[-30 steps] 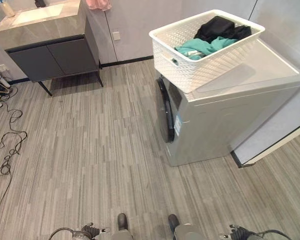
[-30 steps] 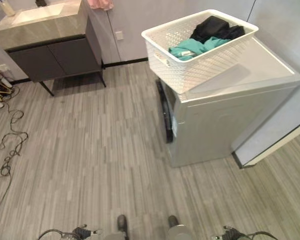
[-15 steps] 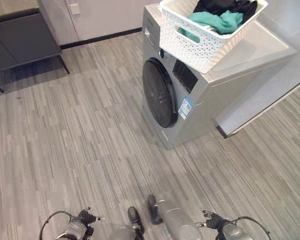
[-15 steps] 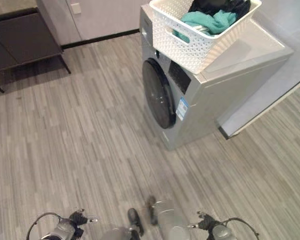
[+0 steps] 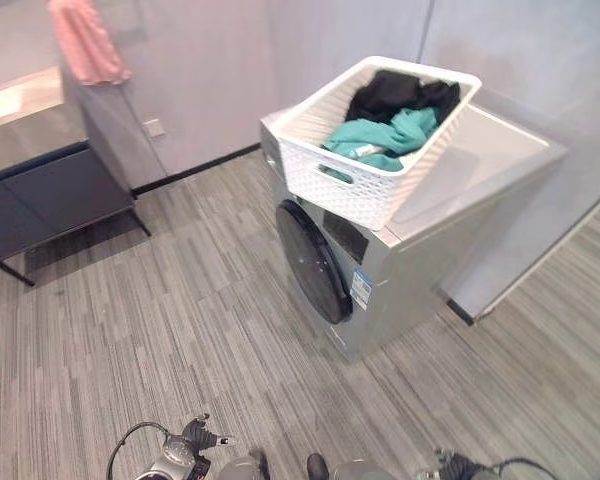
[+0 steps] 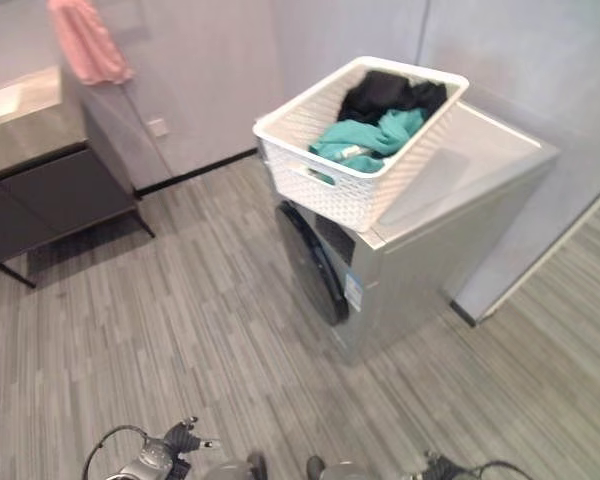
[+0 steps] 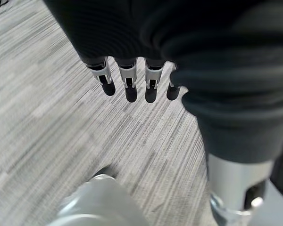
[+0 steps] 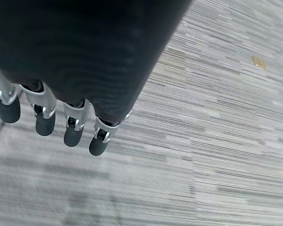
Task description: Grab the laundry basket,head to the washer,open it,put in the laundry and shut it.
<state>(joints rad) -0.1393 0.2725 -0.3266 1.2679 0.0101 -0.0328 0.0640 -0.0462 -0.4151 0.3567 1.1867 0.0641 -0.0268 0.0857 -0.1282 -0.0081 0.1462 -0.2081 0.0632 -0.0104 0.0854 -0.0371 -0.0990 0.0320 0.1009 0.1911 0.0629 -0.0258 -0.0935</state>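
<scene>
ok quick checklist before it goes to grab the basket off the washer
1. Both hands free: ok. The left hand and right hand hang over the floor with straight fingers, holding nothing.
2. Laundry basket within reach: not ok. It sits on the washer, well ahead of the robot.
3. Basket seated stably: cannot tell. It rests at the top's front edge and looks tilted.
4. Laundry inside the basket: ok. The teal garment and black garment lie below the rim.
5. Washer door shut: ok, appears closed.
6. Path across the floor: ok.
</scene>
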